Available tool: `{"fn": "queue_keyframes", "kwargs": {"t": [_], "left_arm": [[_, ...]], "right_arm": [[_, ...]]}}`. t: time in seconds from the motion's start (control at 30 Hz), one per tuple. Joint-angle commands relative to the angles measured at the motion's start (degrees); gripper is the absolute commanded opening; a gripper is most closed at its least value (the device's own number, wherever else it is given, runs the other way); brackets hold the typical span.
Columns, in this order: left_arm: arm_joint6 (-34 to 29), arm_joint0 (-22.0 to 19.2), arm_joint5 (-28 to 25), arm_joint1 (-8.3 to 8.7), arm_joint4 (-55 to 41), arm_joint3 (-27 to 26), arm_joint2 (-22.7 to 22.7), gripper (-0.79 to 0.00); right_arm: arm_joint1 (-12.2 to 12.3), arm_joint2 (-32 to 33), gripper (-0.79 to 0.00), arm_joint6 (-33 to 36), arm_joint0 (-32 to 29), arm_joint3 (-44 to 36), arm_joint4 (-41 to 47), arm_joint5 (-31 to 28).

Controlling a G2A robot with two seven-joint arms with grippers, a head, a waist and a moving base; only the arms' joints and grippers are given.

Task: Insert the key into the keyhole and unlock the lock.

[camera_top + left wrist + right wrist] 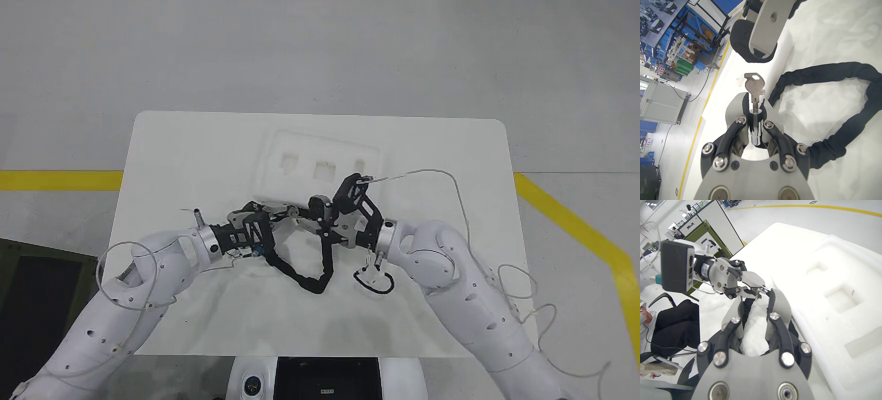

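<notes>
Seen from the top, a white counter carries a white foam tray with three square recesses on its far side. Just in front of the tray, the left end effector and the right end effector meet tip to tip. A black fabric-sleeved chain lies in a loop from between them toward the robot.

In the left wrist view, the left end effector is closed narrowly around a chrome lock cylinder. A flat silver key has its blade in the keyhole and its head sticking out free. A black-padded finger of the right end effector hangs just beyond the key's head, apart from it. The chain loops across the counter beside them.

In the right wrist view, the right end effector is spread moderately with nothing gripped. The key and cylinder sit just past its fingertips, with the chain beneath and the tray alongside.
</notes>
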Motion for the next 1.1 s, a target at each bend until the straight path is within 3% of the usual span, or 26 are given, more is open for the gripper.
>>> {"fn": "queue_keyframes", "kwargs": {"t": [0.0, 0.1, 0.23, 0.3, 0.47, 0.93, 1.07], "left_arm": [[0.02, 0.07, -0.03, -0.02, 0.19, -0.11, -0.28, -0.785], [0.26, 0.17, -0.05, -0.05, 0.61, -0.40, -0.65, -0.785], [0.42, 0.17, -0.35, -0.18, 1.30, -1.25, -0.60, -0.785], [0.48, 0.11, -0.57, -0.27, 1.81, -1.63, -0.35, -0.785], [0.40, -0.24, -0.91, -0.59, 2.78, -1.81, 0.50, -0.785], [0.35, -0.77, -0.79, -1.17, 4.78, -1.92, 0.85, -0.785], [0.45, -0.79, -1.03, -1.29, 4.98, -1.92, 0.75, -0.785]], "right_arm": [[0.09, 0.16, -0.348, 0.22, -0.06, 0.17, 0.53, -0.96], [0.20, 0.46, -0.262, 0.41, -0.04, 0.71, 0.81, -1.53], [0.11, 0.29, -0.243, -0.27, 0.57, 2.04, 1.64, -2.16], [0.00, -0.04, -0.308, -0.57, 1.23, 2.98, 2.01, -2.69], [-0.29, -0.95, -0.385, -0.77, 2.66, 4.52, 3.00, -3.41], [-0.25, -1.45, -0.529, 0.91, 3.07, 4.78, 2.78, -2.40], [-0.41, -2.09, -0.659, 1.19, 3.72, 5.35, 3.01, -2.35]]}}
